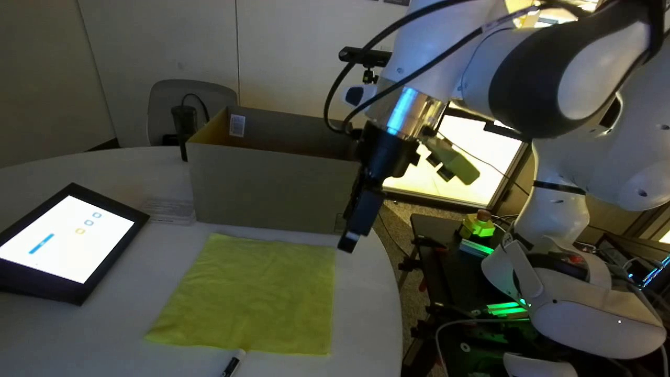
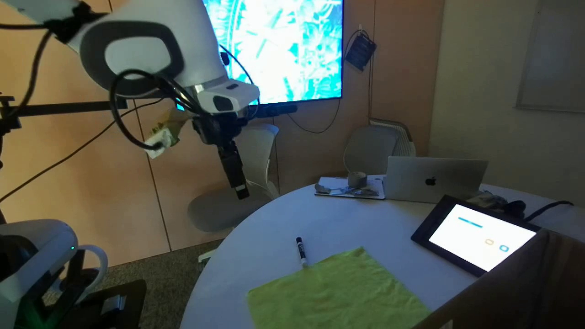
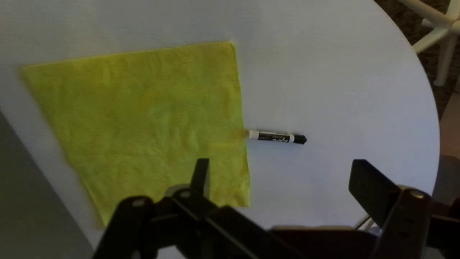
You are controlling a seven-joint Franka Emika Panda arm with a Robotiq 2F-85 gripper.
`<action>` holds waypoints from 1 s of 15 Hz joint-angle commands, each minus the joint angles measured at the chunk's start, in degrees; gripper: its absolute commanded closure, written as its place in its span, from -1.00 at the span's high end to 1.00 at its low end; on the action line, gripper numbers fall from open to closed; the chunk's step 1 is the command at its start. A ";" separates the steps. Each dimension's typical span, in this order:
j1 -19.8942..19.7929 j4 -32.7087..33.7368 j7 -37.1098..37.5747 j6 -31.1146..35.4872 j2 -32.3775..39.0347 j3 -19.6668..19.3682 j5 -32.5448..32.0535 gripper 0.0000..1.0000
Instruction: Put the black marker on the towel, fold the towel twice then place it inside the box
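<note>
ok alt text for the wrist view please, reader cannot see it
A black marker lies on a pale table, its white end at the edge of a flat yellow-green towel. Open black jaws show at the bottom, holding nothing.

Towel (image 3: 151, 118), one: yellow-green, four-cornered, lightly creased; you had it spread out flat. Black marker (image 3: 276, 137), one: slim, with black barrel, white lettering, white end and black cap; it lay on its side before you, white end at the towel's edge, though whether touching or tucked under you could not tell. Box (image 1: 272, 183), one: cardboard, rectangular, open at the top; yours stood upright just beside the towel, opposite the marker's side.
</note>
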 commanded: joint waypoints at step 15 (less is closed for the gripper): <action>6.39 37.07 -23.33 2.40 48.93 -0.84 -19.76 1.00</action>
